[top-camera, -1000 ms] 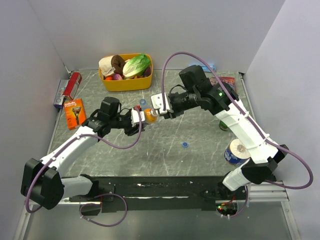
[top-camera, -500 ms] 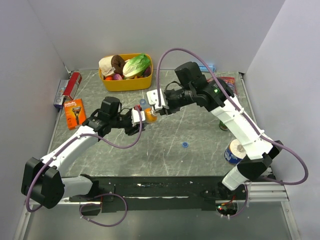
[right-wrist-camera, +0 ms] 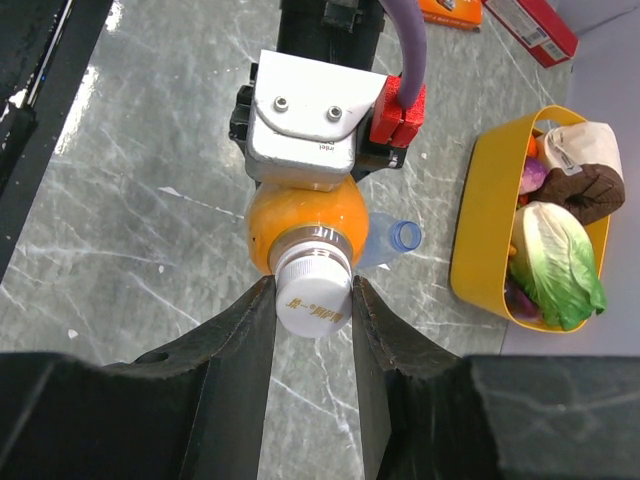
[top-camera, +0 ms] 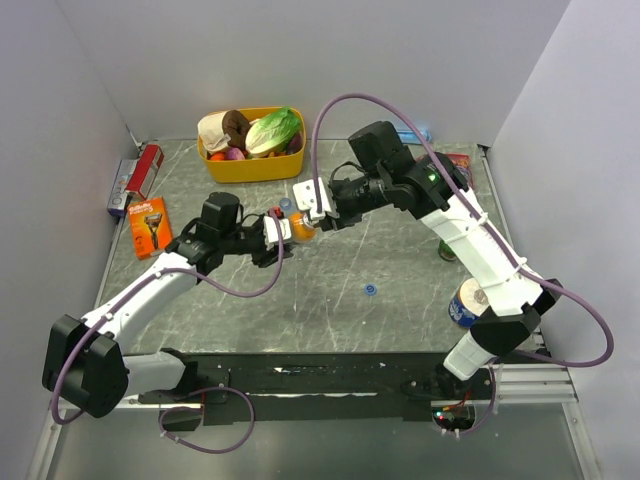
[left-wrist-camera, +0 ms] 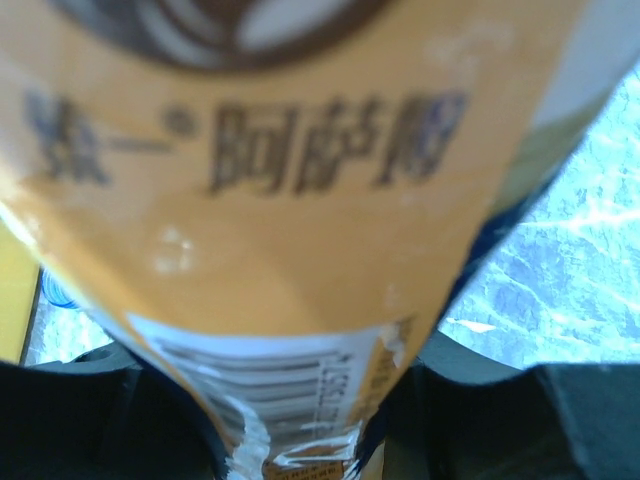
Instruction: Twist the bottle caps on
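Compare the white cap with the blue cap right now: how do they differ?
The white cap sits on the neck of the orange bottle, pinched between the jaws of the right gripper; the blue cap lies loose on the table, held by nothing. Colours differ: white versus blue. Both are small round screw caps.

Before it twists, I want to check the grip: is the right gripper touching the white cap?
Touching. The right wrist view shows the right gripper shut on the white cap of the orange bottle, both fingers pressed against its sides, no gap.
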You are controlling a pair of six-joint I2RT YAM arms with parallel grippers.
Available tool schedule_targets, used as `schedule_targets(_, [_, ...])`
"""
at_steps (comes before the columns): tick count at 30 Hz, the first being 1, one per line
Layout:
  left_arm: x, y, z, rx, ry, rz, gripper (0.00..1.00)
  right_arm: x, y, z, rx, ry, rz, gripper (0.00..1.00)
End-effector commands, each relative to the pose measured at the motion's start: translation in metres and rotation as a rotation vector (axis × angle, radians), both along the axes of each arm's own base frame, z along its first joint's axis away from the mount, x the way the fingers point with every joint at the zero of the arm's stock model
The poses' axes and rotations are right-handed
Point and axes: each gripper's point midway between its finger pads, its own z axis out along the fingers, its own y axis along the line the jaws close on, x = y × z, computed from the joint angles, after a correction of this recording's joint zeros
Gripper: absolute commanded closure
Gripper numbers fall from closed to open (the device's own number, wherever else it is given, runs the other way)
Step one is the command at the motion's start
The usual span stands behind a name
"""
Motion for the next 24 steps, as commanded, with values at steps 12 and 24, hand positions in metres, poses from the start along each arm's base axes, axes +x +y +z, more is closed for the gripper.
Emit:
schedule_targets(12, [0.006,-0.008,0.064,-0.229,-0.233,0.048,0.99,0.013,0.006,-0.021,0.005,0.136,-0.124,0.72])
schedule_targets(24, [0.027,-0.007,0.085,-0.266,-0.288,0.181,0.99,0.039,0.013,-0.03,-0.043,0.278,-0.312,0.74])
